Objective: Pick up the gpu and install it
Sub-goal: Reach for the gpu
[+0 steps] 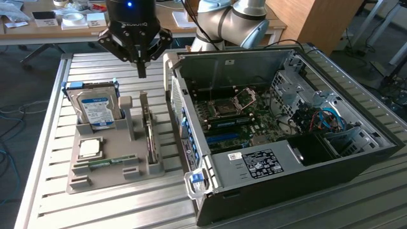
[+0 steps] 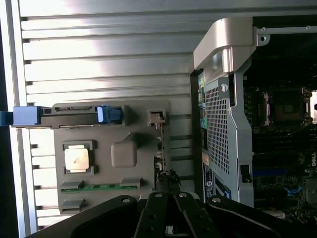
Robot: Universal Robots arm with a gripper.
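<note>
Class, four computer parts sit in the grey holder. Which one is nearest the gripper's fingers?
The gpu, the thin dark card standing on edge beside the computer case. The shut fingers hang above its end; the hard drive stands farther off.

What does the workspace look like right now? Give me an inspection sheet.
Surface: slatted metal table, bearing grey parts holder and open computer case.
Job's things: gpu standing on edge in the parts holder, not held.
Clutter: hard drive, processor chip, memory stick in the parts holder.
Gripper: gripper shut, empty, hovering above the gpu.
Cables: blue and red cables inside the computer case.
Surroundings: wooden desk with small boxes behind.
</note>
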